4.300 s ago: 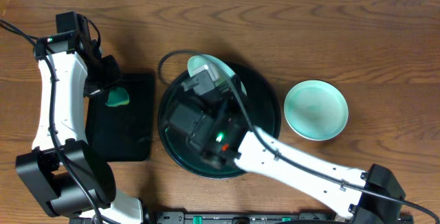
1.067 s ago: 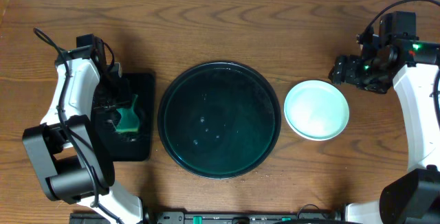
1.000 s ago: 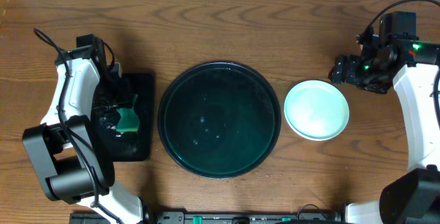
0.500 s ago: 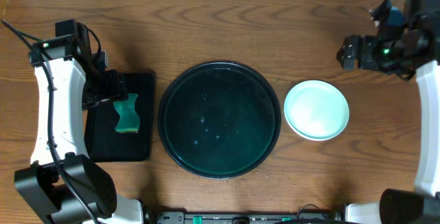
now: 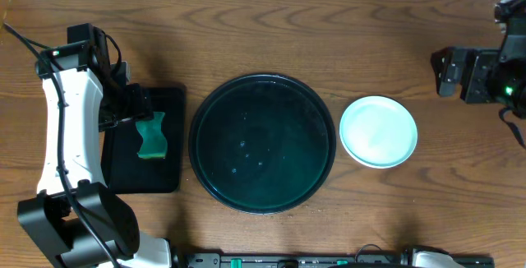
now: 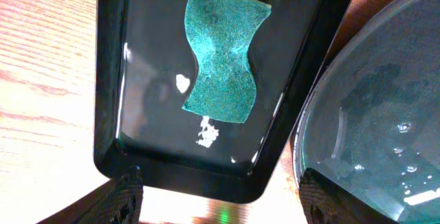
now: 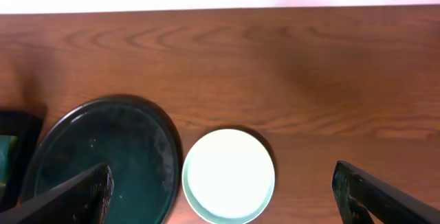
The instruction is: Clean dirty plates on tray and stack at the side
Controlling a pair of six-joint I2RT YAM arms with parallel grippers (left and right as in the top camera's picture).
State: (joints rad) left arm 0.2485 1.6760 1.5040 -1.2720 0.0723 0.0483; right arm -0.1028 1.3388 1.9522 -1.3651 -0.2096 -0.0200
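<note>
Both grippers hang spread and empty, left gripper [image 6: 223, 200] over the sponge [image 6: 223, 62], right gripper [image 7: 227, 196] apart from the plates [image 5: 378, 131]; those sit stacked just right of the tray [image 5: 194, 145]; I'd retreat high, clear of that stack.

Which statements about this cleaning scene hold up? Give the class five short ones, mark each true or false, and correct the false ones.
1. The round tray holds no plates. True.
2. The sponge lies on the round tray. False: it lies in the rectangular tray beside it.
3. The plates stand on the table, outside the round tray. True.
4. The left gripper is clamped on the sponge. False: its jaws stand wide open and the sponge lies free.
5. The right gripper carries a plate. False: it is open and empty, up near the table's right edge.
</note>
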